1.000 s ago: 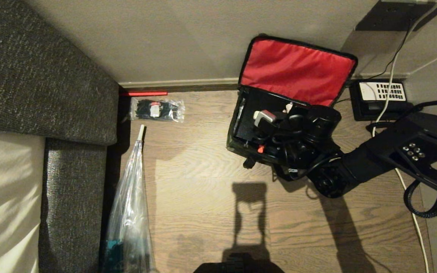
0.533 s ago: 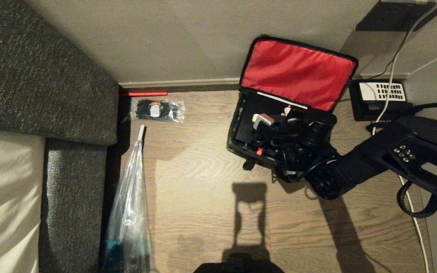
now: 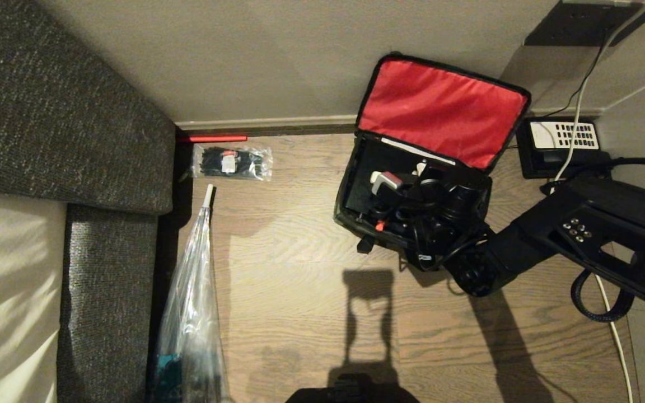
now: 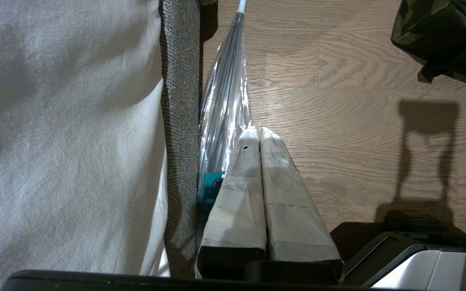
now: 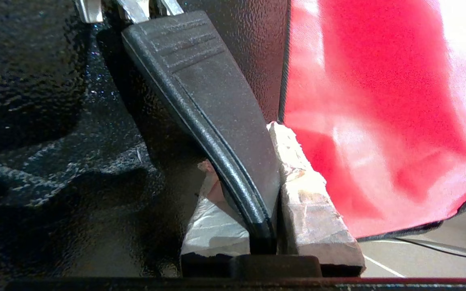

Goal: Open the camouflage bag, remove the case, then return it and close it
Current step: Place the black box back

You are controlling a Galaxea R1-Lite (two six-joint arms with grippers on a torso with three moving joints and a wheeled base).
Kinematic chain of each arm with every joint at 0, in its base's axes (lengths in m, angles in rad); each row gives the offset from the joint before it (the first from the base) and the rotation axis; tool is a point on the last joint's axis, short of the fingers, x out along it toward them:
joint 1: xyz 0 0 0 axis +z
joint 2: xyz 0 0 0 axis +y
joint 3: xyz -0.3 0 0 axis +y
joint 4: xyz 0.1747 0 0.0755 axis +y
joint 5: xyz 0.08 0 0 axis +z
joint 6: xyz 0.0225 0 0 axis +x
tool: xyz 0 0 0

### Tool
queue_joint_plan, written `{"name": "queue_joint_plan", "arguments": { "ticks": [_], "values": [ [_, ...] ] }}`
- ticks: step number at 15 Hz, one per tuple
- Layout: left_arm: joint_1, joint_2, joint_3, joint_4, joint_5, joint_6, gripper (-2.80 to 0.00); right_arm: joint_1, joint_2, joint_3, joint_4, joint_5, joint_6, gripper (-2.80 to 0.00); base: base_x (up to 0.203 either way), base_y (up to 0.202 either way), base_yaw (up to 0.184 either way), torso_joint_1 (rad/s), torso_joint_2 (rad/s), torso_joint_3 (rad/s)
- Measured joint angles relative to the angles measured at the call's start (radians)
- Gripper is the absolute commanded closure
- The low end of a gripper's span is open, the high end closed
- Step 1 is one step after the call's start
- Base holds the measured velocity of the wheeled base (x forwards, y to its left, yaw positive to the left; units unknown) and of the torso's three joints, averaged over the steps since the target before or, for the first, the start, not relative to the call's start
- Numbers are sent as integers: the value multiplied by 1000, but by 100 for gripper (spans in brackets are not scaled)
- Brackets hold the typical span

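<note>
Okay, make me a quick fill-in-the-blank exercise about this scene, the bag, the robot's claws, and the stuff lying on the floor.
1. The open lid of the camouflage bag has a ____ lining.
2. The right claw is shut on the case's black ____.
3. The left claw is ____ and holds nothing.
4. The telephone beside the bag has a ____ keypad.

Missing words: red; handle; shut; white

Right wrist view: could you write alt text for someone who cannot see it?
The right end effector, its taped fingers shut on the black case's handle, sits inside the open camouflage bag, beside its red lid lining.
</note>
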Motion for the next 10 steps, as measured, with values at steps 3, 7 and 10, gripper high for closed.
{"name": "queue_joint_plan", "arguments": {
  "ticks": [3, 7, 10],
  "values": [
    [0, 0, 0, 0, 0, 0, 0, 0, 18, -4, 0, 0, 7, 0, 0, 0, 0, 0, 0, 0],
    [0, 0, 0, 0, 0, 0, 0, -2, 39, -6, -8, -1, 17, 0, 0, 0, 0, 0, 0, 0],
    [0, 0, 0, -1, 0, 0, 0, -3, 40, 1, -9, -3, 17, -280, 0, 0, 0, 0, 0, 0]
  ]
}}
